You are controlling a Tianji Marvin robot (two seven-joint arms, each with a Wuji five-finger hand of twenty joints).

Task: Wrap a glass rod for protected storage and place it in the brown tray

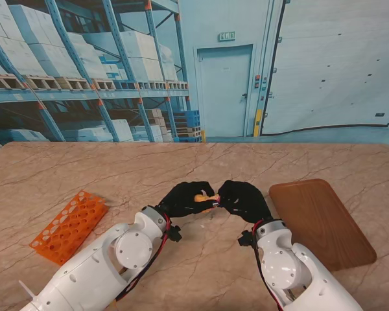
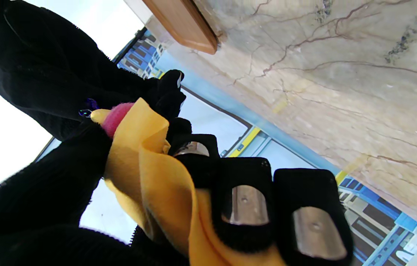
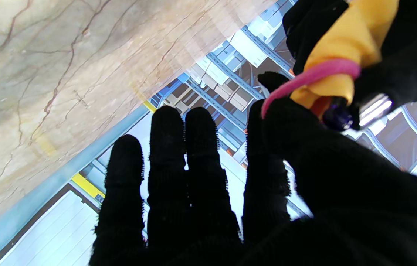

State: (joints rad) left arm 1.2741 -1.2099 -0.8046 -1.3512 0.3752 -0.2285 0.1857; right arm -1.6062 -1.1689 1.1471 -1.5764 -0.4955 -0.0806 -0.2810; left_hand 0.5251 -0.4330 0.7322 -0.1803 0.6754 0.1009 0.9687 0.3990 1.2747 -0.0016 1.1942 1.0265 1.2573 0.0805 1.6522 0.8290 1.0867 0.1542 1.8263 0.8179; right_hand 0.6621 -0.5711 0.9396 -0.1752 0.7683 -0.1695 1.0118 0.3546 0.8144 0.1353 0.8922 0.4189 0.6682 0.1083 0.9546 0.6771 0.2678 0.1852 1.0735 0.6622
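holding the bundle up off the table (image 1: 65, 168), the left hand (image 1: 185, 198) has its fingers clamped round a yellow cloth (image 2: 145, 162) rolled about the glass rod (image 3: 336, 115), of which only a dark bluish tip shows past the cloth's end. the right hand (image 1: 245, 198) meets it near the middle of the table, thumb and forefinger pinching a pink band (image 3: 310, 75) that loops round that end of the roll; its other three fingers (image 3: 168, 147) stand straight and apart, gripping nothing.

the step in hand looks to be seating the band so the wrap cannot unroll. to do it well, the left hand should keep firm, even pressure so the rod cannot slip out, while the right works the band inward from the end, onto a thicker part of the roll, without twisting against the glass. whether the far end is bound cannot be seen.

the brown tray (image 1: 321, 220) waits at the table's right edge, well apart from an orange rack (image 1: 70, 225) near the left edge.
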